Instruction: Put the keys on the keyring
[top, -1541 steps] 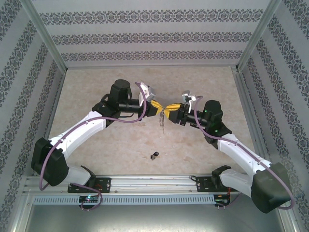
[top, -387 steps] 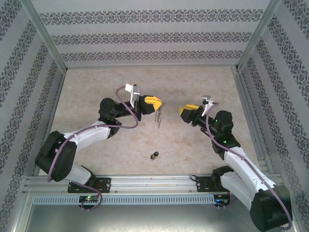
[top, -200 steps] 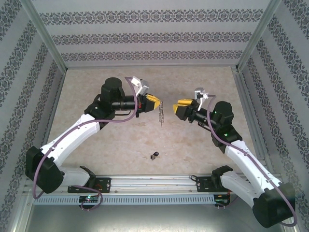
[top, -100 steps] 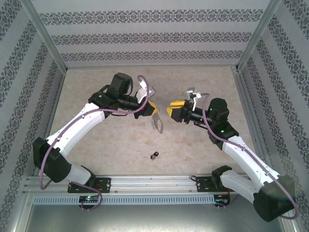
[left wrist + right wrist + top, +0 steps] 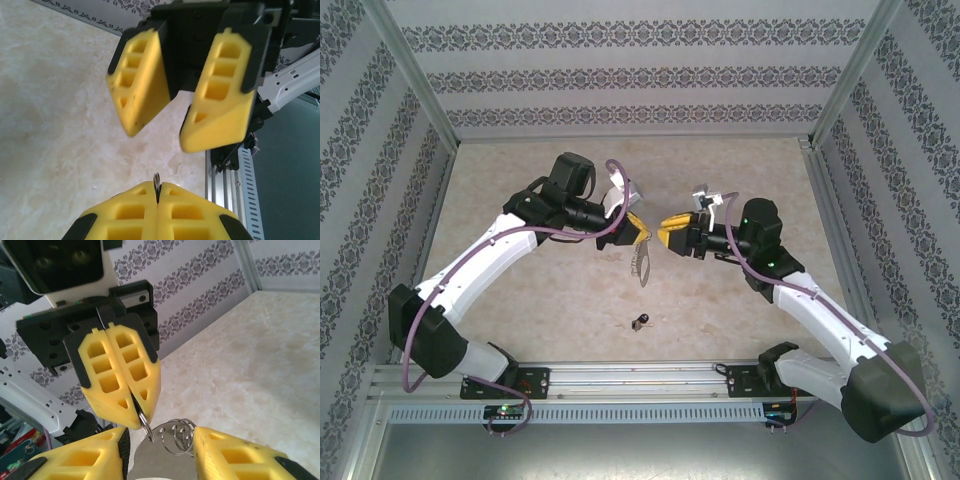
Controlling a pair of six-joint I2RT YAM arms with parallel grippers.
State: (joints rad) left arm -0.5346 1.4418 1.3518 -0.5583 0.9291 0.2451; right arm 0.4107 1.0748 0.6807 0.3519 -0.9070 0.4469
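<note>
At centre frame the keyring (image 5: 641,262) is clenched in the left gripper (image 5: 636,232). The right gripper (image 5: 668,233) has been brought near it, jaws narrowed but unclosed. The key (image 5: 640,321) lies below, unthreaded.

Soft, even light is falling from overhead, leaving the pale table (image 5: 720,320) bright with only faint shadows forming beneath the arms (image 5: 490,260). In the right wrist view, the keyring (image 5: 150,460) at six o'clock is blurring slightly and catching a dull sheen.
</note>
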